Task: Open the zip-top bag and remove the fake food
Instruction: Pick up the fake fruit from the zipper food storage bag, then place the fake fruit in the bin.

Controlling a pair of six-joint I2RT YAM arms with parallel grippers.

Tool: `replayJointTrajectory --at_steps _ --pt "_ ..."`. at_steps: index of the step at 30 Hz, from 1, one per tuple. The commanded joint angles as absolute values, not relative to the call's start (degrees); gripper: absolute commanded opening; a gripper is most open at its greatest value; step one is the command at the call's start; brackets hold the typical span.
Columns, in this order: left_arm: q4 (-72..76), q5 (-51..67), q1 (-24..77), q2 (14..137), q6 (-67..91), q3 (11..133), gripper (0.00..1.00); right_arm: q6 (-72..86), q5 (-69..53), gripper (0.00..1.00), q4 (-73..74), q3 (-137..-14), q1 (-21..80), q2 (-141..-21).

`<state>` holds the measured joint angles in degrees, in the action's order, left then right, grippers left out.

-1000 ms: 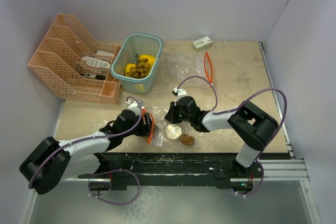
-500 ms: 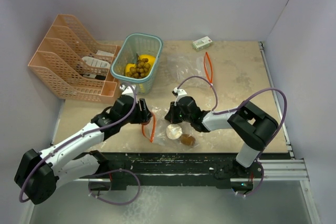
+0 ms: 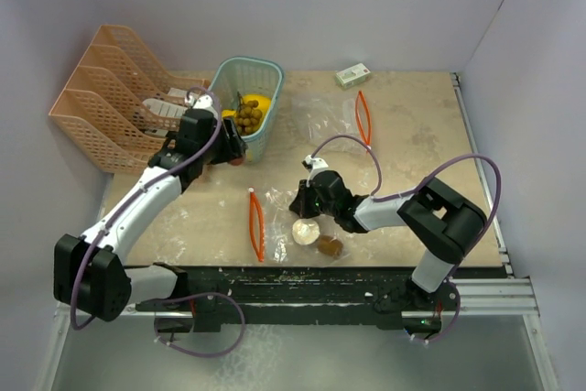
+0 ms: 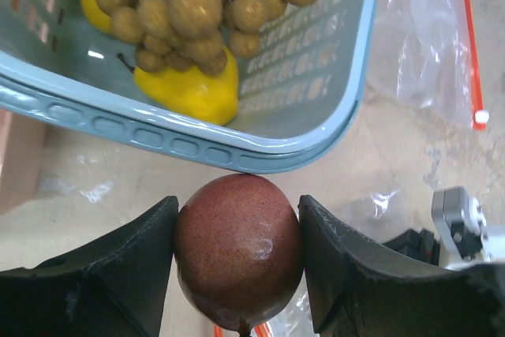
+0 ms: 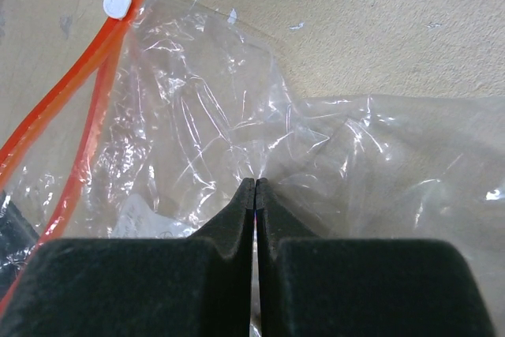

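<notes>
My left gripper [image 3: 234,149] is shut on a round red-brown toy fruit [image 4: 238,250] and holds it just outside the near rim of the teal basket [image 4: 237,155]. The basket holds a brownish grape cluster [image 4: 197,5] and yellow fruits [image 4: 189,88]. My right gripper [image 3: 300,200] is shut, pinching the clear film of the zip-top bag [image 5: 197,116] against the table. The bag's orange zip [image 3: 256,226] lies to the left. A beige piece [image 3: 304,230] and a brown piece [image 3: 327,244] lie in the bag, just near of the right gripper.
A second clear bag [image 3: 334,121] with an orange zip [image 3: 363,118] lies behind the right gripper. A small white-green box [image 3: 352,74] sits at the back edge. A peach file rack [image 3: 119,103] stands left of the basket [image 3: 265,75].
My left arm has lifted away from the bag with the red-brown fruit and swung up and left to the basket's near rim. The bag's orange zip now lies free. The right arm has held still.
</notes>
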<state>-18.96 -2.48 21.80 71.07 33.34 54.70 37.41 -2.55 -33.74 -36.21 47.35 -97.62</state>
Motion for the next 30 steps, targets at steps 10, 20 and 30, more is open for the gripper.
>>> replayJointTrajectory --at_steps 10,20,30 --pt "-16.2 4.2 14.9 76.8 32.7 69.9 0.50 36.8 -1.4 0.00 -33.7 -36.2 47.5 -95.8" --pt "-16.4 6.9 12.0 85.0 32.8 77.3 0.85 36.3 -0.8 0.00 -32.6 -36.1 47.5 -94.4" --pt "-11.7 11.3 11.2 78.5 34.8 68.9 0.99 35.9 0.7 0.00 -30.1 -34.9 47.5 -89.6"
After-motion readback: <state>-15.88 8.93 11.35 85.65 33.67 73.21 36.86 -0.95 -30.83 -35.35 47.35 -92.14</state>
